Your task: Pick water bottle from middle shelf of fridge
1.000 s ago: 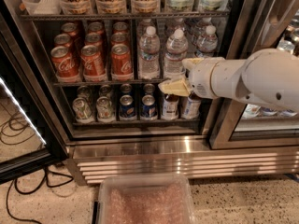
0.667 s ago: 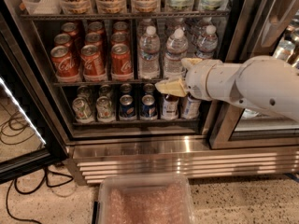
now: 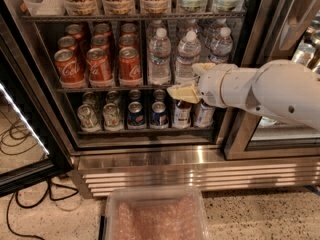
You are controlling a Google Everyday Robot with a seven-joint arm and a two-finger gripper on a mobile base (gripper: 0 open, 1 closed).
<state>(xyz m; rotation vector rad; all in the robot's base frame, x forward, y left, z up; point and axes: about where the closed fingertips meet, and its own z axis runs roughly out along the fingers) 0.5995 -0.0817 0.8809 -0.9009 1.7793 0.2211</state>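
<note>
Fridge [image 3: 150, 160]: door open, interior fully exposed. The right-hand door post [image 3: 248, 29] stands close to the arm [image 3: 270, 89], which enters from the right edge of view. Risk: if the wrist swings right on withdrawal, forearm or bottle may strike the post.

Middle shelf [image 3: 100, 89]: red cola cans [image 3: 100, 64] fill its left half and clear bottles its right half. Risk: a low approach could catch the front rail, since the lower finger sits about level with it.

Water bottle [image 3: 187, 54]: upright at the front edge of the shelf, right of centre, between the left bottle [image 3: 160, 56] and the right bottle [image 3: 220, 45]. All three stand close together. Risk: a finger pushed in beside the target could nudge a neighbour over, or towards the cans.

Gripper [image 3: 184, 80]: just in front of the target's lower body, at the shelf's front edge. Its two cream fingers are spread apart and hold nothing. One tip [image 3: 200, 67] is up by the label, the other is low near the rail. I cannot tell whether either touches the plastic.

Judgement: the grasp is not yet made. The ribbed wall is thin, so a hard squeeze may buckle it. A low, skewed hold may let it tip or slip onto the lower-shelf cans [image 3: 135, 114].
</note>
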